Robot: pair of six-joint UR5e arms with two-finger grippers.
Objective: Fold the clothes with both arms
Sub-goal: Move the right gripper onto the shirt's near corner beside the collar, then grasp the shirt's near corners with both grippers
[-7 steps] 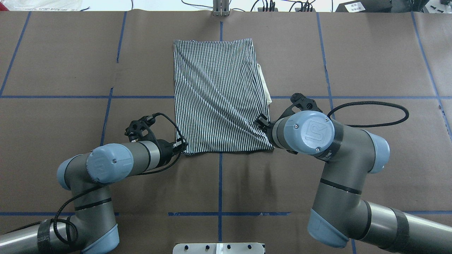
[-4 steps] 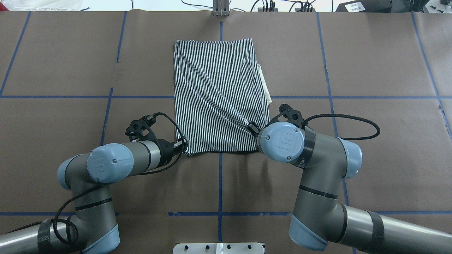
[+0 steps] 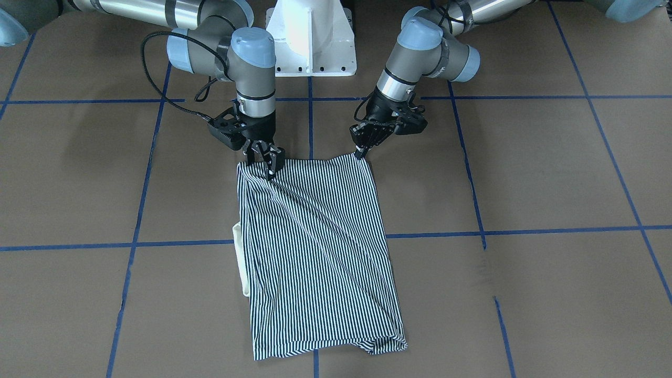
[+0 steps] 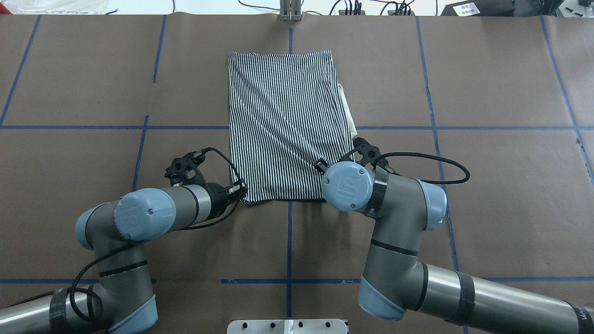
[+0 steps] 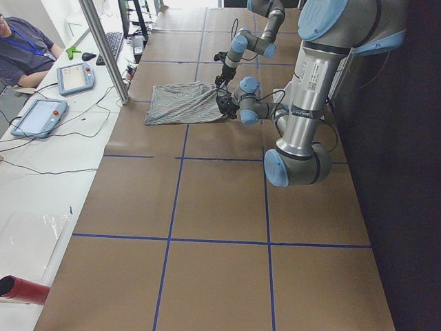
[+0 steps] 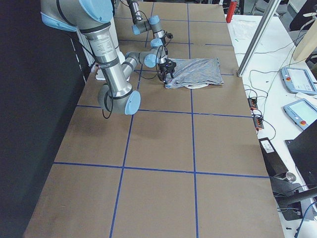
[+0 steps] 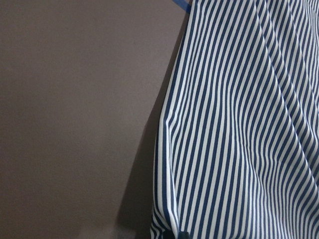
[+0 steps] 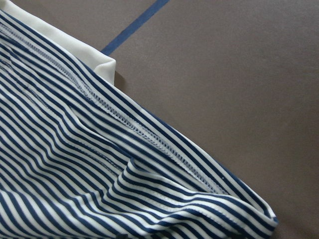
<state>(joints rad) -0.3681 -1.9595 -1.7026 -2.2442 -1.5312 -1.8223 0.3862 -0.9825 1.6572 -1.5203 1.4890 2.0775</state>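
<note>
The striped polo shirt (image 3: pixel 315 252) (image 4: pixel 283 125) lies folded into a broad rectangle on the brown table. Its cream collar (image 3: pixel 240 257) (image 4: pixel 349 113) pokes out on my right side. My left gripper (image 3: pixel 361 153) (image 4: pixel 241 189) is shut on the shirt's near left corner. That corner sits slightly raised in the left wrist view (image 7: pixel 239 124). My right gripper (image 3: pixel 265 160) stands open, fingers spread on the near hem, a little inside the near right corner. In the overhead view its wrist hides it. The right wrist view shows the hem and corner (image 8: pixel 75 174).
The white pedestal base (image 3: pixel 310 37) stands behind the shirt's near edge. Blue tape lines (image 4: pixel 290 241) cross the table. A metal post (image 4: pixel 290 11) stands at the far edge. Operator tablets (image 5: pixel 41 117) lie beyond the table's far side.
My right arm has swung left, bringing its wrist and gripper from the shirt's right edge over the near right corner. The left arm and the shirt have not visibly moved.
</note>
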